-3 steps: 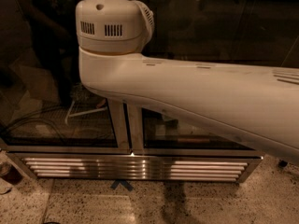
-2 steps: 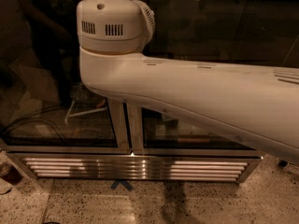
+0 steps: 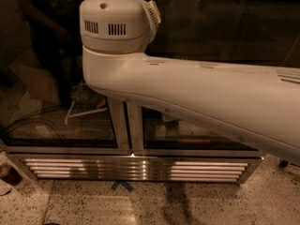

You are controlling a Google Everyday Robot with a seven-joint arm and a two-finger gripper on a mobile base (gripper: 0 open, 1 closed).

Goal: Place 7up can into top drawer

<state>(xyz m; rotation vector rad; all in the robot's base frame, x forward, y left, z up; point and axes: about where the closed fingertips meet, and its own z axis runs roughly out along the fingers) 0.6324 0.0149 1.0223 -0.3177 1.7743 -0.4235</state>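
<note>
7up can out of view, end effector can't be made out – its state untellable – arm (image 3: 187, 93) across glass-doored cabinet (image 3: 136, 168).

The place looks like a commercial or office pantry rather than a home: a glass-door cabinet (image 3: 61, 125) with a metal centre post (image 3: 125, 125) and a louvred steel grille (image 3: 136, 168) along its base stands on a speckled terrazzo floor (image 3: 211, 205) marked with blue tape (image 3: 122, 186). The robot's white arm (image 3: 197, 93) crosses in front; its gripper can't be made out
</note>
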